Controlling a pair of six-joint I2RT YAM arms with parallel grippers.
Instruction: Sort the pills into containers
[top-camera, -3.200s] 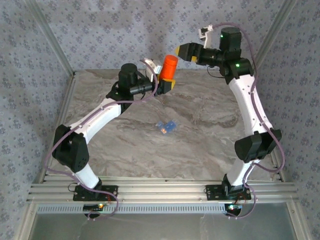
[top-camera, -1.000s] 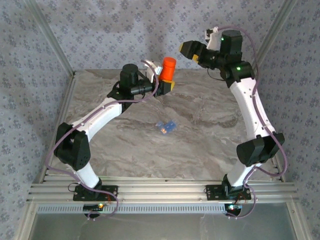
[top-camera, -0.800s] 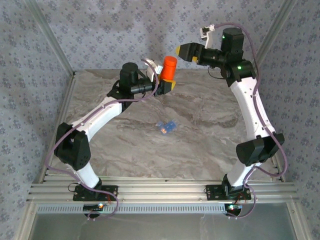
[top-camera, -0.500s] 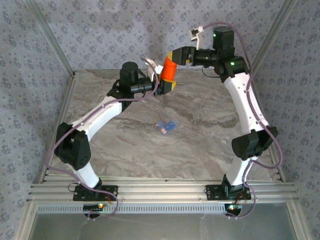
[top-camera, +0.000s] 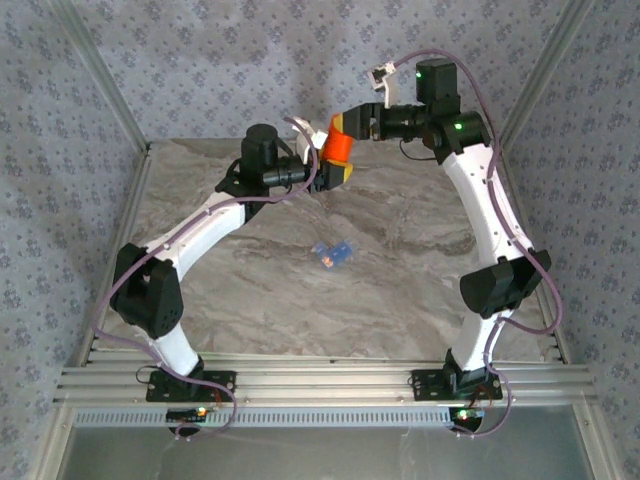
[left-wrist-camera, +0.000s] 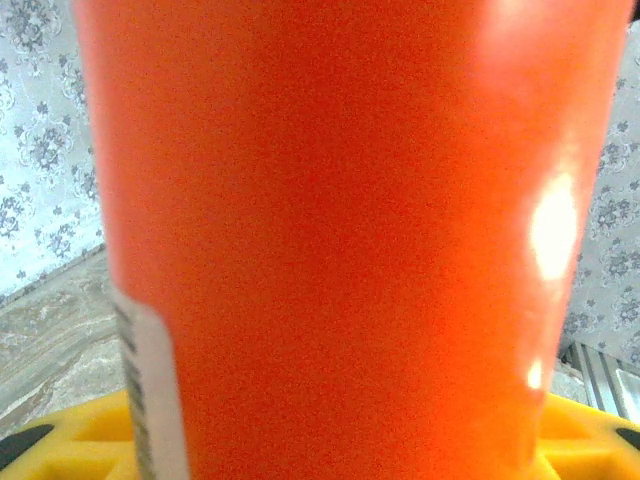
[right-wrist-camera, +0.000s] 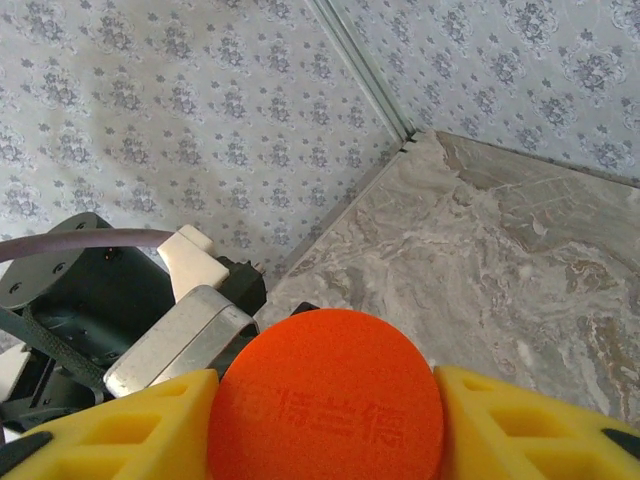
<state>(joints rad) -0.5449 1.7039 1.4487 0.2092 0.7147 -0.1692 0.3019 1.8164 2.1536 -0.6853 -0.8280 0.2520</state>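
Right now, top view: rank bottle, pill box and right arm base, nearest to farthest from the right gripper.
From the right gripper:
1. bottle: at the gripper, at the back of the table, cap between its fingers.
2. pill box: mid-table, nearer the arm bases.
3. right arm base: near edge, right side.

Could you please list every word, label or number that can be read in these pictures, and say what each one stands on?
No text can be quoted with certainty.
Raised characters on the orange cap: about three, too faint to read.
White label on the orange bottle: its print is blurred and unreadable.
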